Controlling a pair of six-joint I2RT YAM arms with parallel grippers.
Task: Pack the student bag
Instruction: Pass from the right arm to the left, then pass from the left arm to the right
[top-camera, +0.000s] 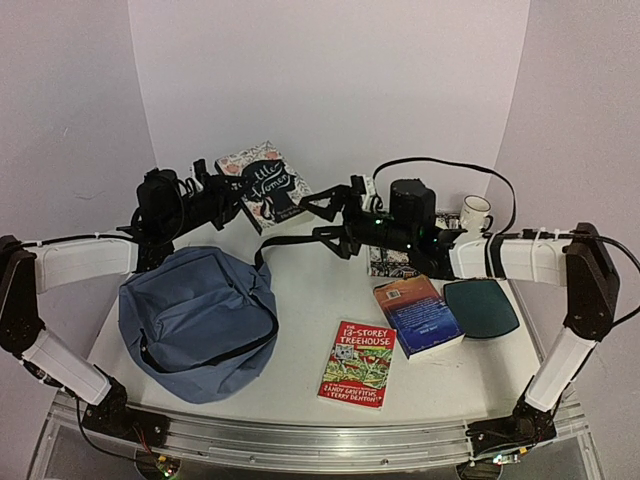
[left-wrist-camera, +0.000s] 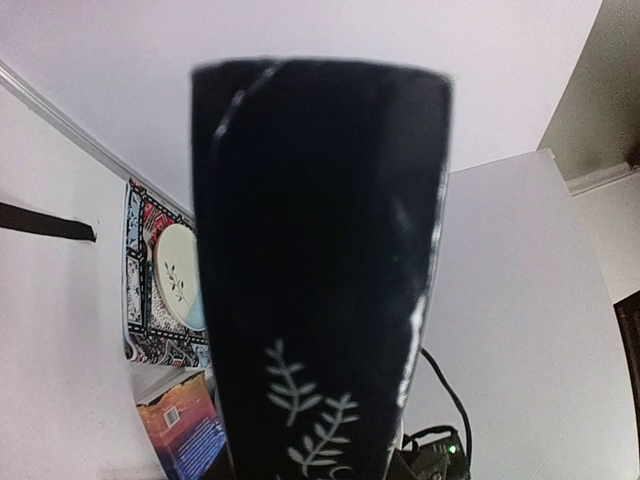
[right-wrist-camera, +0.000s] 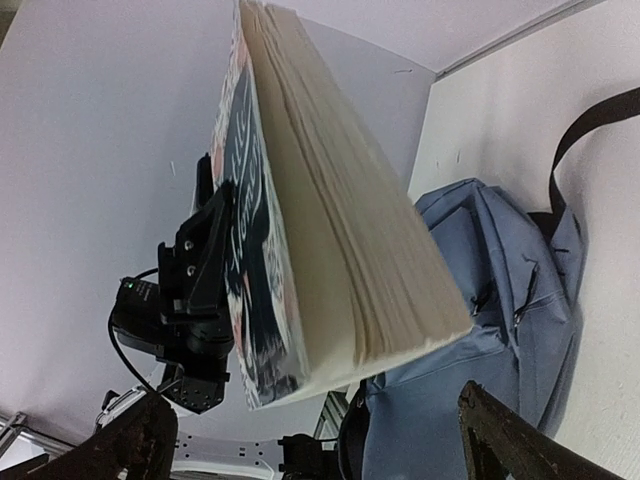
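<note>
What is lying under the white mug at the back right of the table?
The white mug stands on a flat patterned placemat. In the view from above, the right arm covers most of that placemat.

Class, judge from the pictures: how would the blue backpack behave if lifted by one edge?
The backpack would probably sag and fold, since its fabric lies slumped and creased. Its loose black strap may trail or snag.

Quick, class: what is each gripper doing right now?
Left gripper: closed, holding the Little Women book.
Right gripper: open, holding nothing.
</note>
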